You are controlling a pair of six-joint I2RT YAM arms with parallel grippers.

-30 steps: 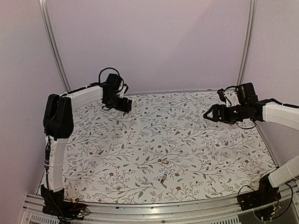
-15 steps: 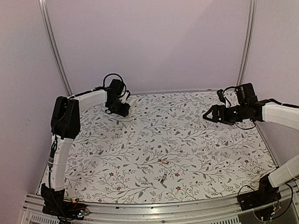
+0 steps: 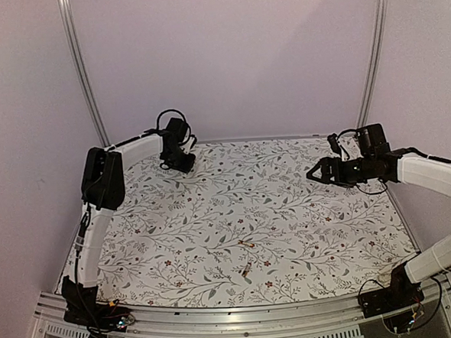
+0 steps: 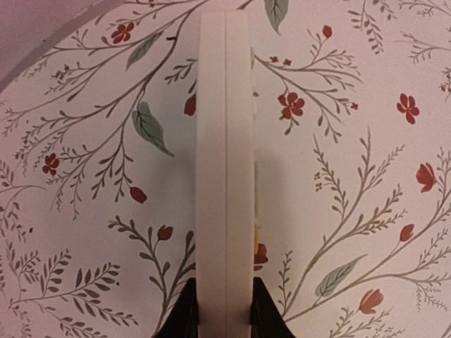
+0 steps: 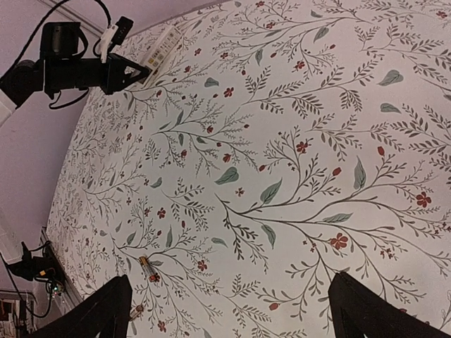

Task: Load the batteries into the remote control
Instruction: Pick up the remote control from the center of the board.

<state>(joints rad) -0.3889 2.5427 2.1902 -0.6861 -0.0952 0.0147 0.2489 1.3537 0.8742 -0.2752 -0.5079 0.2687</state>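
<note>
The white remote control [image 4: 224,141] stands on its long edge on the flowered table at the far left back. My left gripper [image 4: 224,289] is shut on it, one black finger pressed on each side. From the right wrist view the remote control [image 5: 162,46] shows its buttons just past the left gripper [image 5: 141,70]. Two small coppery batteries [image 3: 246,244] [image 3: 246,273] lie apart near the table's front middle; both batteries [image 5: 146,265] also show in the right wrist view. My right gripper [image 3: 311,174] hovers open at the right, holding nothing.
The flowered table cover [image 3: 289,211] runs to a metal rail [image 3: 242,317] at the near edge. Pale walls and two upright metal poles [image 3: 82,70] close the back. Black cables [image 3: 168,115] loop over the left wrist.
The left jaws have closed onto the remote's sides, and the left arm has lowered slightly. The right arm and the batteries have not moved.
</note>
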